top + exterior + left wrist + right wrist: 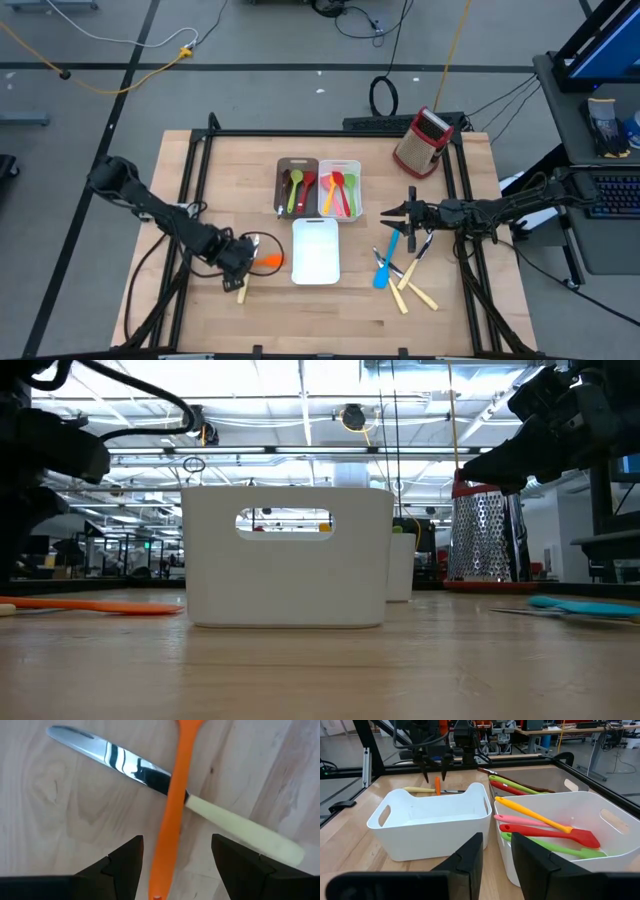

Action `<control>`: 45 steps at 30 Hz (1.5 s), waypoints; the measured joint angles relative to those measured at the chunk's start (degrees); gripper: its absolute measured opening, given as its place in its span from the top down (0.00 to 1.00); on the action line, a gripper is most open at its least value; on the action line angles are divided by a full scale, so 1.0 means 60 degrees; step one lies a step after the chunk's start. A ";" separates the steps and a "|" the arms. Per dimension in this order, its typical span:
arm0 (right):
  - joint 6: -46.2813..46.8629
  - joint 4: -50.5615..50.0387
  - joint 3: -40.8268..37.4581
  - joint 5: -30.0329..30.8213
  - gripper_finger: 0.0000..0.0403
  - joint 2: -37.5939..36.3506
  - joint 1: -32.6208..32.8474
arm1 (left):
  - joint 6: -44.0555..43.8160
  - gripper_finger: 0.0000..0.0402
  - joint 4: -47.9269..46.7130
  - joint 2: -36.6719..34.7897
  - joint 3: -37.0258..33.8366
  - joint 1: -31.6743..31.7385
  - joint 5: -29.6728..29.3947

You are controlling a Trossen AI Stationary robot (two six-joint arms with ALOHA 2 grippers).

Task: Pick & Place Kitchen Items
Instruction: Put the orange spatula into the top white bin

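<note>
Left pincer (172, 865): down low over the counter (200, 180), fingers spread wide on either side of the orange spatula's handle, nothing gripped.
Orange spatula (172, 805): flat on the wood, lying across a cream-handled knife (150, 775), just left of the empty white bin.
Empty white bin (316, 250): middle of the counter, nothing inside.
Right pincer (385, 213): hanging in the air right of the two back bins, fingers partly apart, holding nothing.
Back white bin (620, 827): yellow, pink, red and green spatulas and spoons lying in it.
Dark-brown bin (296, 185): just left of that one, touching it, with red, green and brown utensils inside.
Loose pile (400, 275): a blue spatula (386, 262) and a few cream-handled knives scattered on the wood, right of the empty bin, below the right pincer.
Grater (422, 142): upright at the back right corner, well apart from the bins.
</note>
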 joint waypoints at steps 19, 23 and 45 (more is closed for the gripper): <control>0.0000 0.0001 0.0000 0.0000 0.77 0.0000 0.0000 | -0.0224 0.42 0.0390 0.0977 -0.0325 -0.0347 -0.0443; 0.0000 0.0001 0.0000 0.0000 0.77 0.0000 -0.0002 | -0.0166 0.51 0.0444 0.1084 -0.0319 -0.0349 -0.0436; 0.0000 0.0005 -0.0002 0.0000 0.77 -0.0002 -0.0001 | -0.2373 0.92 -0.0096 0.0649 -0.0371 -0.0495 -0.0432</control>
